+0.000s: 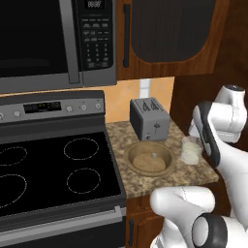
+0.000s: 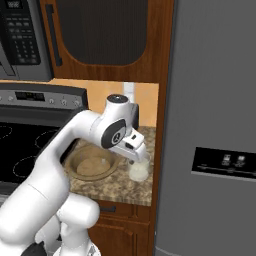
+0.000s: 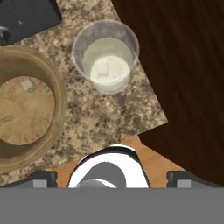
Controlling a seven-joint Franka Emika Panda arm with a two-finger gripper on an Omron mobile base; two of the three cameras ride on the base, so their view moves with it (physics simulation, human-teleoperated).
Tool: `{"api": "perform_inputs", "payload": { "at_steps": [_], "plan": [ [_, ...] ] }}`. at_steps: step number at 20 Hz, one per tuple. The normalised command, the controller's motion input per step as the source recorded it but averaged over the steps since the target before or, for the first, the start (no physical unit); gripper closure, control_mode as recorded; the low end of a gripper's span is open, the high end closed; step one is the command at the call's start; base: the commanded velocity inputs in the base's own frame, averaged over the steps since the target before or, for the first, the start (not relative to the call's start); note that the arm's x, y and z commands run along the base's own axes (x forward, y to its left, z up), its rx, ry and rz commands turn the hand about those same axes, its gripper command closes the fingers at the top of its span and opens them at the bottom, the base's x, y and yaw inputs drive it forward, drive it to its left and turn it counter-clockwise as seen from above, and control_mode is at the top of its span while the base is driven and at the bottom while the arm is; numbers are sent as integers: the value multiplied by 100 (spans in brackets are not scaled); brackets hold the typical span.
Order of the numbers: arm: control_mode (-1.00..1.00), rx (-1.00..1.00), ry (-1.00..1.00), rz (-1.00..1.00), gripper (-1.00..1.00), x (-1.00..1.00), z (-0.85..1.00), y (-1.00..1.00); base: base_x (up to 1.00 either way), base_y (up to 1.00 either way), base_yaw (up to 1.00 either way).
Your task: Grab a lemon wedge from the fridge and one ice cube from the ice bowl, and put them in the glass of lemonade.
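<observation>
The glass of lemonade stands on the speckled counter next to the wide tan ice bowl. A small pale cube lies in the glass's pale content. One whitish ice cube rests in the bowl, also seen as a lump. My gripper hangs just above the glass, open and with nothing between its fingertips. The dark-grey fridge stands shut to the right. The lemon wedge is out of view.
A silver toaster sits behind the bowl. The black stove lies left of the counter, under the microwave. A brown cabinet side wall borders the glass on the right.
</observation>
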Motion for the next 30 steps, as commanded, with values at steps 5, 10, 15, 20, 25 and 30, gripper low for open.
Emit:
{"api": "perform_inputs", "payload": {
  "at_steps": [5, 10, 15, 20, 25, 30],
  "plan": [
    [-100, 0, 2, 6, -100, -84, 36, 69, 0, 0, 0],
    [-100, 0, 2, 6, -100, -81, 48, 88, 0, 0, 0],
    [-100, 0, -4, 2, -100, -77, 20, 44, 0, 0, 0],
    [-100, 0, -8, 8, -100, -29, 0, 24, 0, 0, 0],
    [-100, 0, 0, 0, -100, 0, 0, 0, 0, 0, 0],
    [100, 0, 0, 0, -100, 0, 0, 0, -43, -14, -6]
  ]
}}
